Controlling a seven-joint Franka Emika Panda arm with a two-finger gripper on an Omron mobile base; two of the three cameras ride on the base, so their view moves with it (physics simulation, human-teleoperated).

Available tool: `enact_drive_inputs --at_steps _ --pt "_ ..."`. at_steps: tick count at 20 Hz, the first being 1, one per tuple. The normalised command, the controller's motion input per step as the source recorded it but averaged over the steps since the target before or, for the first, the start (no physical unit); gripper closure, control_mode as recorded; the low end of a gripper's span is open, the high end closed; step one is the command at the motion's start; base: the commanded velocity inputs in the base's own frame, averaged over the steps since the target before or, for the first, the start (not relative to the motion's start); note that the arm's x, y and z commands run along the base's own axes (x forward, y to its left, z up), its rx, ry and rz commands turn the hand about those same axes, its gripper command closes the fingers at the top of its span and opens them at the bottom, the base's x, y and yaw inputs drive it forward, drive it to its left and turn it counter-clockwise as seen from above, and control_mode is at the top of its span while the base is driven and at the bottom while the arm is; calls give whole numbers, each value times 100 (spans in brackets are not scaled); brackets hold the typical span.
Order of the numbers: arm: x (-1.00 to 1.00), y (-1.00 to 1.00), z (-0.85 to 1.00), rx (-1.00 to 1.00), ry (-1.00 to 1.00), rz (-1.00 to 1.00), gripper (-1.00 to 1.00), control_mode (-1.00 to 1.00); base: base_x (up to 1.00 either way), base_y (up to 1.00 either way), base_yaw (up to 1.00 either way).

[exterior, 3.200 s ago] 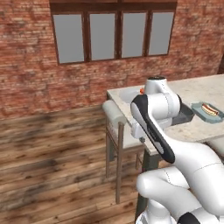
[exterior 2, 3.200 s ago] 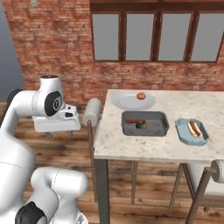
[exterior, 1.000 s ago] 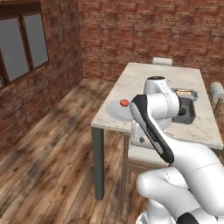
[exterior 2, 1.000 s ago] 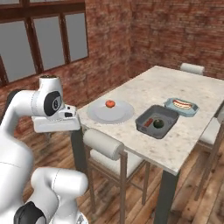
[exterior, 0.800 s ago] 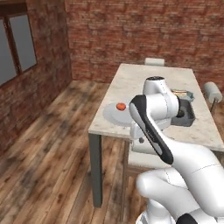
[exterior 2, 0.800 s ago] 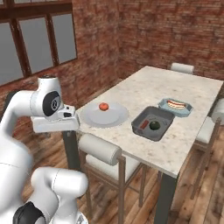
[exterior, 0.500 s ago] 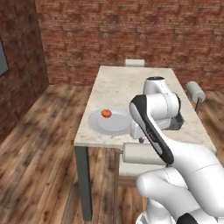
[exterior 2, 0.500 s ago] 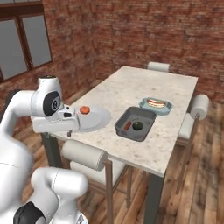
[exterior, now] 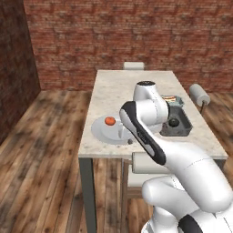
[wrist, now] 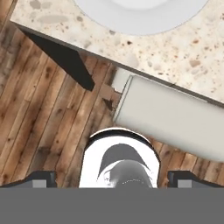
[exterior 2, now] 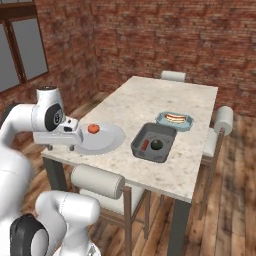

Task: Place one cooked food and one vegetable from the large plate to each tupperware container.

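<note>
The large plate (exterior 2: 107,141) lies near the table's near left corner with a red-orange tomato (exterior 2: 93,129) on it. The dark-grey tupperware container (exterior 2: 165,134) beside it holds a red-brown sausage (exterior 2: 145,145) and a dark green ball (exterior 2: 157,144). Behind it, the light-blue container (exterior 2: 186,125) holds a hot dog (exterior 2: 174,118). My gripper (exterior 2: 61,147) hangs open and empty at the table's near edge, just left of the plate, pointing down. In the hand view my fingertips (wrist: 41,178) stand wide apart over the floor, with the plate's rim (wrist: 140,24) at the top.
A chair with a rolled pale backrest (exterior 2: 97,181) is tucked under the near side of the marble table (exterior 2: 165,95), right below my hand. Another chair (exterior 2: 220,122) stands on the right side and one (exterior 2: 173,75) at the far end. Brick walls surround the wooden floor.
The whole picture has shifted: the base has driven round the table and closer to it. The arm has begun to move and the gripper stays open. The food has not moved.
</note>
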Motion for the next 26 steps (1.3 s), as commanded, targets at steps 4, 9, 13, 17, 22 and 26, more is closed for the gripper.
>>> enact_drive_inputs --at_steps 4,9,13,17,22,26 --pt "100 10 -4 0 0 -1 -100 -100 0 0 0" --pt "100 3 1 0 2 1 -100 -100 0 0 0" --pt "100 -9 0 0 5 2 -100 -100 0 0 0" --pt "100 -10 -27 0 2 0 -100 -100 0 0 0" --pt "97 20 -41 0 0 0 -100 -100 0 0 0" --pt "66 35 -71 0 0 0 -100 -100 0 0 0"
